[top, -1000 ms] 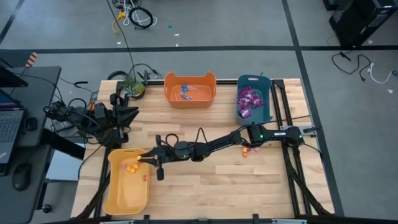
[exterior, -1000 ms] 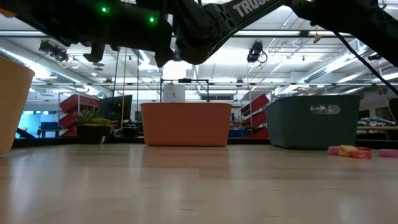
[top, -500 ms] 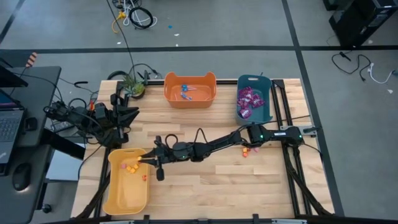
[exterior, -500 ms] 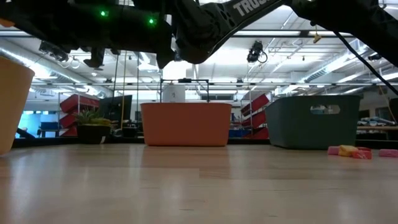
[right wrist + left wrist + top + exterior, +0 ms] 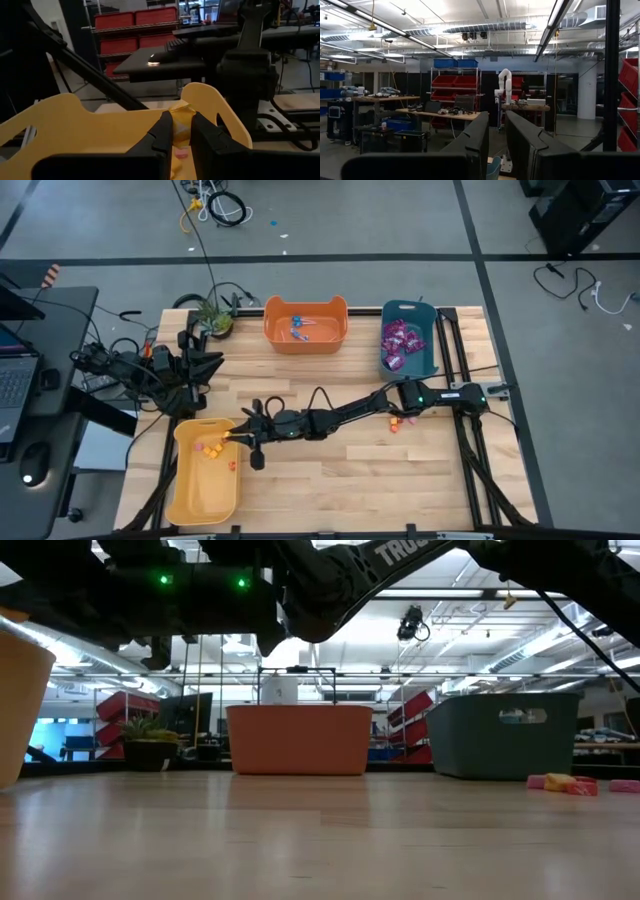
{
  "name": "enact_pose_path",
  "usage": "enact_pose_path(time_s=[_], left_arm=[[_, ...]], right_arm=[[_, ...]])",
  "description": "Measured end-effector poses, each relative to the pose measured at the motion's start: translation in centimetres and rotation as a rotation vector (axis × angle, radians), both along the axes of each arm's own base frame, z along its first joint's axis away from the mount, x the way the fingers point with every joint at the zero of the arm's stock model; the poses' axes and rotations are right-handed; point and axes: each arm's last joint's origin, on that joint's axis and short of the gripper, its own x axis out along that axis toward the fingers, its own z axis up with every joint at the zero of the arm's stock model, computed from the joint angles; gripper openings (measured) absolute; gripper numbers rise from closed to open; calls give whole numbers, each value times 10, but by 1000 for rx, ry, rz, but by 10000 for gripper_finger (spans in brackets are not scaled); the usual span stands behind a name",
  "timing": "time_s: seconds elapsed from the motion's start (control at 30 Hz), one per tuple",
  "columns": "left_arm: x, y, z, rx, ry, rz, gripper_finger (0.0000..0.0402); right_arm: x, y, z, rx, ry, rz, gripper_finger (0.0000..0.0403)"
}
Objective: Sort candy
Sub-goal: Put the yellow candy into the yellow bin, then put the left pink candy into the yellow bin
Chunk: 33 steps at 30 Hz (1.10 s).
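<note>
My right gripper [image 5: 232,436] reaches across the table to the right rim of the yellow bin [image 5: 200,490] and is shut on a small yellow candy piece [image 5: 180,128]. Orange and pink pieces [image 5: 208,448] lie on the bin's floor, one pink piece [image 5: 181,153] right below the fingers. A few loose pieces [image 5: 394,423] lie on the table by the right arm's base, also in the low view [image 5: 565,783]. Purple packets [image 5: 400,342] fill the teal bin [image 5: 432,365]. Blue lollipops [image 5: 299,330] lie in the orange bin [image 5: 275,340]. My left gripper [image 5: 497,137] waits raised at the table's left, open. My right gripper pinches the small yellow piece [image 5: 180,125] between its two fingers [image 5: 164,125]. The fingers come about level from the table's right side. The piece hangs clear above the yellow bin's floor, just inside the rim.
A potted plant [image 5: 212,318] stands at the far left corner, next to cables and my left arm [image 5: 185,375]. The wood between the three bins is free. A desk with a laptop [image 5: 15,380] stands beyond the table's left edge.
My right gripper has tipped its fingers down a little over the yellow bin's rim and sunk slightly, still shut on the yellow piece.
</note>
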Motion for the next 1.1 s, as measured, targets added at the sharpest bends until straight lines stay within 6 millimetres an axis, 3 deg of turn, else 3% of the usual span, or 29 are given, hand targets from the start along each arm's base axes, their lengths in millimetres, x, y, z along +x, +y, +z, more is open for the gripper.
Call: enact_pose_path(time_s=[0.53,0.8,0.93,1.1], left_arm=[[0,0,0,1,0,1,67],[0,0,0,1,1,1,67],[0,0,0,1,4,0,67],[1,0,-2,8,24,-1,67]], right_arm=[[0,0,-1,9,10,-1,110],[-1,1,4,-63,2,1,112],[-7,5,21,-102,110,22,112],[-31,14,47,-157,412,62,111]])
